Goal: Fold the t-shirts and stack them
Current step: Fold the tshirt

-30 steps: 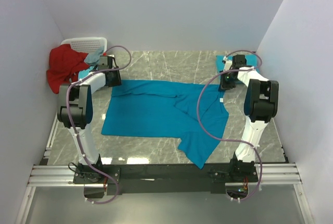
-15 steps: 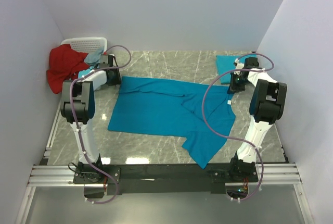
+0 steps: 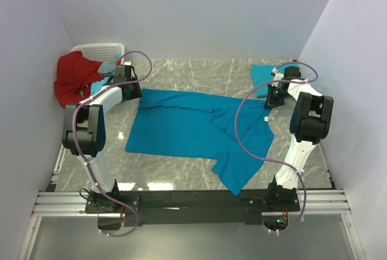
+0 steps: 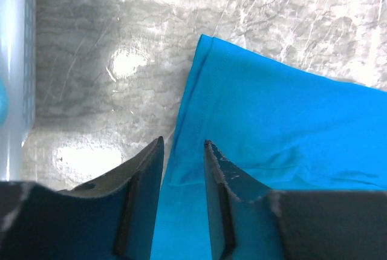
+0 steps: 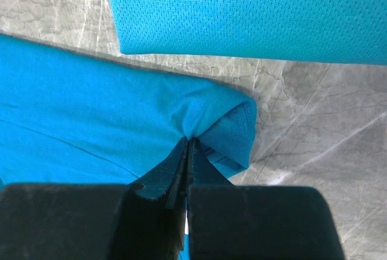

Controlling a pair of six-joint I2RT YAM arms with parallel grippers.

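A teal t-shirt (image 3: 193,130) lies spread and partly rumpled across the middle of the table. In the left wrist view, my left gripper (image 4: 183,142) is open low over the shirt's back left edge (image 4: 266,121). The hem runs under the gap between its jaws and nothing is pinched. At the shirt's back right corner, my right gripper (image 5: 187,140) is shut on a raised pinch of the cloth (image 5: 121,109). A second t-shirt, folded (image 5: 254,12), lies just beyond it at the back right (image 3: 261,74). From above, the left gripper (image 3: 134,94) and right gripper (image 3: 268,104) sit at opposite back corners.
A white basket (image 3: 100,49) stands at the back left with a red cloth (image 3: 72,78) hanging over it. Its pale wall (image 4: 15,60) is close to the left gripper. Walls enclose the marble table (image 3: 193,72) on three sides.
The shirt slid right and back with the right gripper, then stopped. In the last half second the left arm's elbow swung out to the left.
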